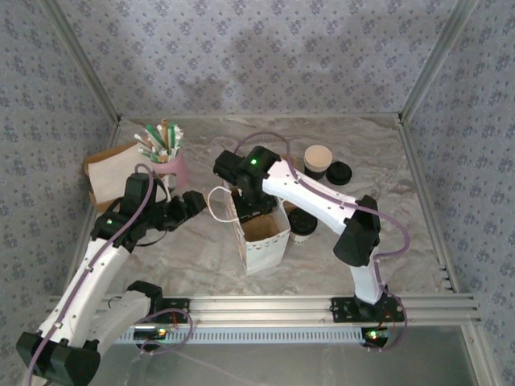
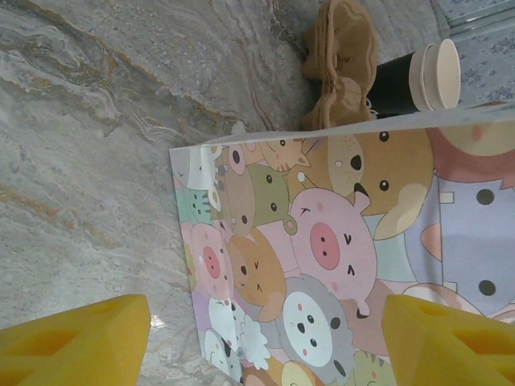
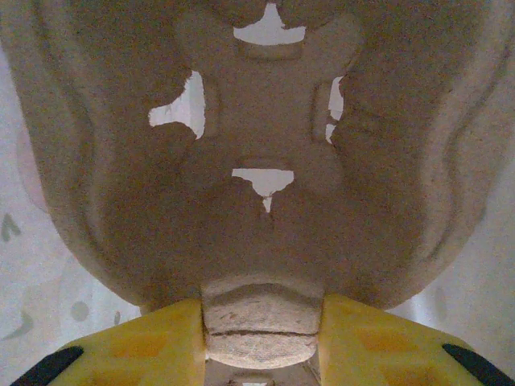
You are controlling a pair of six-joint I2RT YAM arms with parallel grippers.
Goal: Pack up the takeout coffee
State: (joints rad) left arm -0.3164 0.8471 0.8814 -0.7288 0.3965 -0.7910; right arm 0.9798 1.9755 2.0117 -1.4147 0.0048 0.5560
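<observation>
Top external: sitting high above the near edge, looking down and forward, taking in the whole grey-veined marble-pattern table (image 1: 386, 161) out to the blue-grey floral-patterned walls (image 1: 257, 56).

Left wrist: riding low and rolled sideways, facing the cartoon-animal side of the upright white paper bag (image 2: 322, 257) from close by, with the table (image 2: 96, 161) running past it. The bag (image 1: 265, 245) is showing in both views.

Right wrist: pressing almost against the brown moulded-pulp cup carrier (image 3: 265, 121), pointing straight at it.
</observation>
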